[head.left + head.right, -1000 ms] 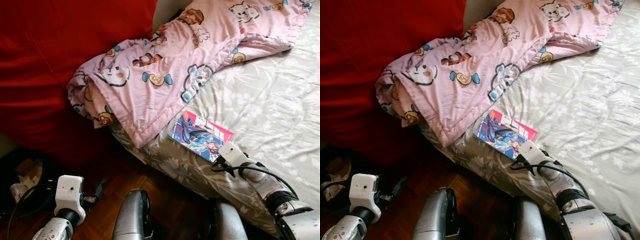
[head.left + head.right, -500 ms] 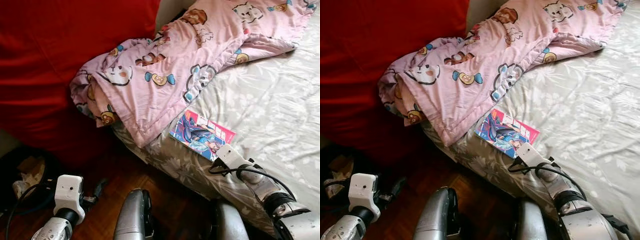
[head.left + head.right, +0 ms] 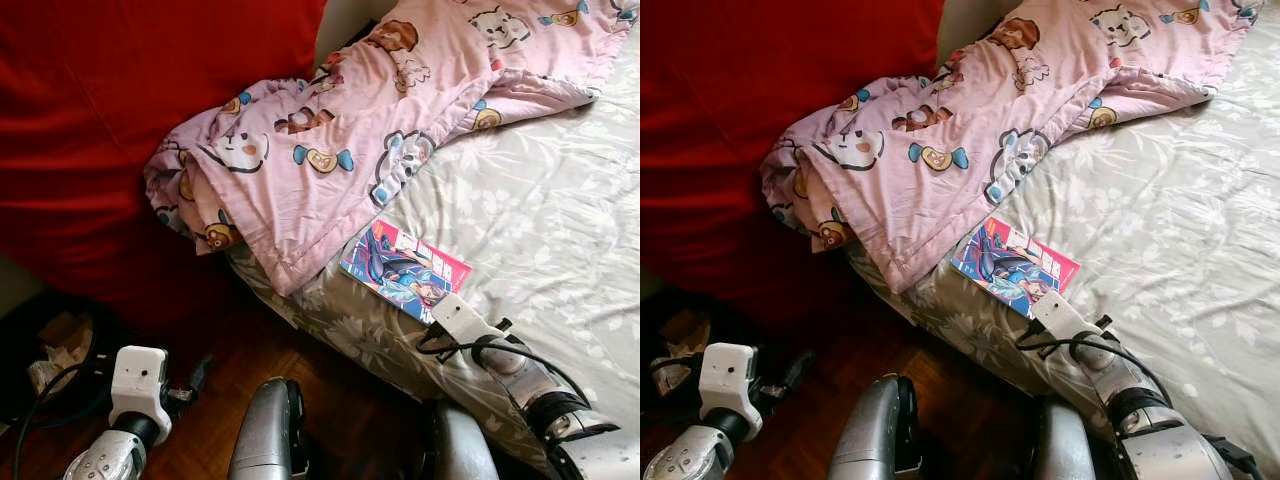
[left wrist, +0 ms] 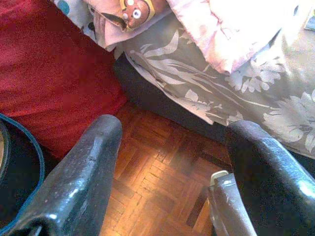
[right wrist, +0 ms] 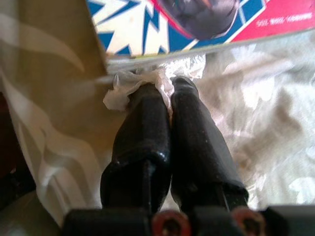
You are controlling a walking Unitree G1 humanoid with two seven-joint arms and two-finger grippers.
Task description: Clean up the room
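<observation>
A colourful comic book (image 3: 403,270) lies flat on the grey floral bed sheet (image 3: 540,220) near the bed's edge. My right arm (image 3: 520,365) rests on the bed just short of the book's near corner. In the right wrist view, the right gripper (image 5: 167,86) is shut on a crumpled white scrap (image 5: 129,86) lying against the book (image 5: 197,24). A pink cartoon-print blanket (image 3: 330,130) is bunched over the bed corner. My left gripper (image 4: 172,128) hangs open over the parquet floor (image 4: 157,182), holding nothing.
A large red fabric (image 3: 100,120) hangs beside the bed on the left. A dark bag or bin with paper rubbish (image 3: 60,345) sits on the floor at lower left. My left arm (image 3: 138,385) is low beside it.
The view has drifted slightly. My right wrist has eased a little back toward the bed edge; the book and blanket have not moved.
</observation>
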